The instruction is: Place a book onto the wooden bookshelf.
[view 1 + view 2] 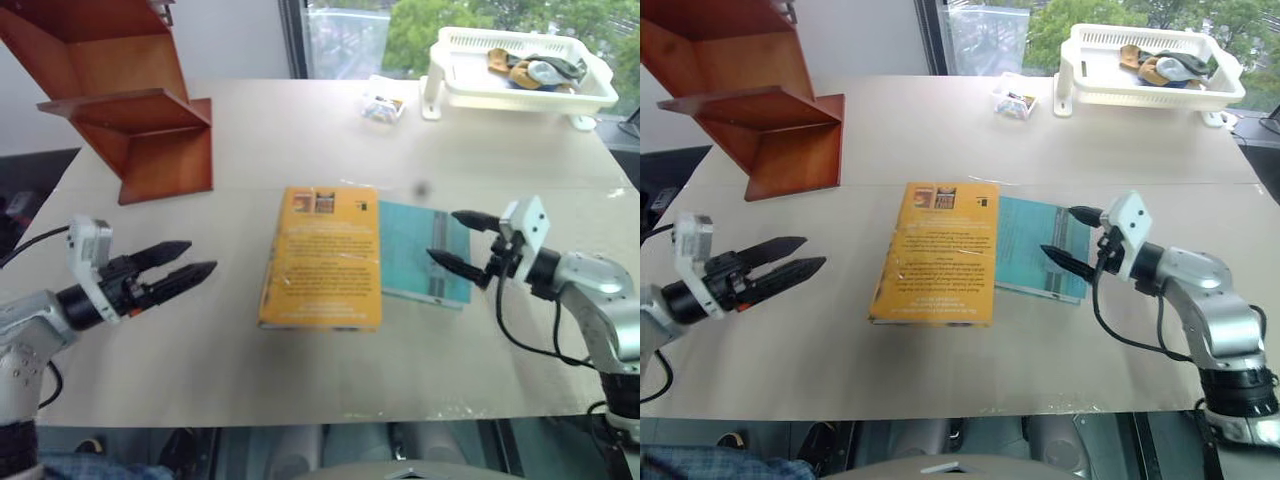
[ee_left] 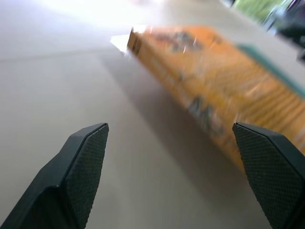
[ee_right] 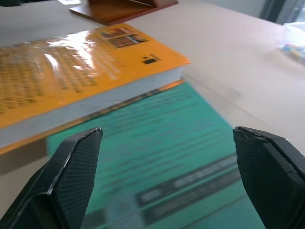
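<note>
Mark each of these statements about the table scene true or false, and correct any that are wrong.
1. The thick orange-yellow paperback book lies flat on the table. True.
2. The orange book already sits on a tier of the reddish-brown wooden bookshelf. False: the shelf stands apart at the table's far left corner, with no book on it.
3. The thin teal book lies partly under the orange book's edge, on the side of the right gripper. True.
4. The left gripper is shut on the orange book. False: it is open and short of the book.
5. The white plastic basket is empty. False: it holds a few small items.
</note>
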